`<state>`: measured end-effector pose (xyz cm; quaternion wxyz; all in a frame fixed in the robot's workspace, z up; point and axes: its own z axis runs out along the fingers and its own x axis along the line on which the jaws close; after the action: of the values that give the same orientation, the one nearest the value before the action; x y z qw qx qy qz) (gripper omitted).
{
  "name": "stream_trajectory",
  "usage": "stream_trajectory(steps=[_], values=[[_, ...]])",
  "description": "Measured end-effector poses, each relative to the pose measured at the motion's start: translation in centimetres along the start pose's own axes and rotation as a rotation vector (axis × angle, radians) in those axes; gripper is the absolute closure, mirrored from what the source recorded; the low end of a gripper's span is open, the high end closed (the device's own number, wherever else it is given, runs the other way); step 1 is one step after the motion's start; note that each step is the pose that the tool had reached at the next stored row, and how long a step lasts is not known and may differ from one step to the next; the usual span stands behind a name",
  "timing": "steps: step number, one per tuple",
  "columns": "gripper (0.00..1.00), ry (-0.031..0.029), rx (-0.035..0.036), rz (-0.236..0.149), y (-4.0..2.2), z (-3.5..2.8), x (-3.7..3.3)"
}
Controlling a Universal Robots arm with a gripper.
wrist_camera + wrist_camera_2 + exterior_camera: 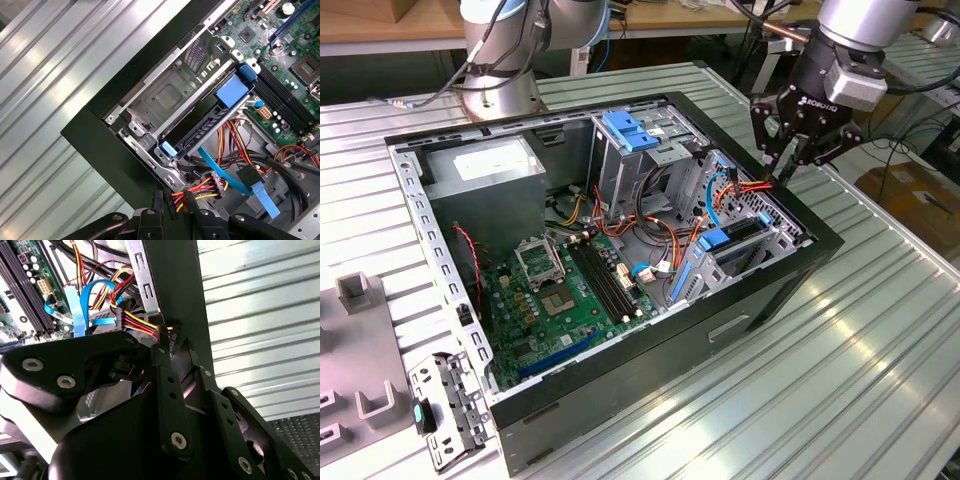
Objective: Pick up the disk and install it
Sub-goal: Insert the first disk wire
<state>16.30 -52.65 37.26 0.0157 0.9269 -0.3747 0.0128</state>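
Note:
The disk (200, 131) stands on edge in the drive bay at the front corner of the open computer case (620, 395), with its blue side rail and blue tab showing; in the exterior view the disk (738, 238) lies below and to the left of my gripper. My gripper (786, 172) hangs over the case's far right wall, fingers part open around the black power connector (172, 202) with red, yellow and black wires. In the second wrist view that connector (170, 335) sits between the part-open fingers by the case wall.
A blue data cable (227, 172) and orange wire bundles (670, 235) run between the bay and the motherboard (570, 290). A tall metal cage with a blue handle (630, 130) and a grey power supply (485, 170) stand at the back. Ribbed metal table (860, 340) surrounds the case.

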Motion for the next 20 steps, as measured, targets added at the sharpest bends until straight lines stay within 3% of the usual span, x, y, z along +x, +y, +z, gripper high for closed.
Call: stream_trajectory(steps=[8,12,15,17,20], values=[[0.7,0.0019,0.0034,-0.095,-0.18,0.56,0.12],[0.7,0.0021,0.0037,-0.104,-0.18,0.62,0.12],[0.78,0.0021,0.0037,-0.105,-0.18,0.6,0.13],[0.83,0.002,0.0039,-0.106,-0.17,0.16,0.14],[0.83,0.0018,0.0041,-0.106,-0.16,0.02,0.15]])
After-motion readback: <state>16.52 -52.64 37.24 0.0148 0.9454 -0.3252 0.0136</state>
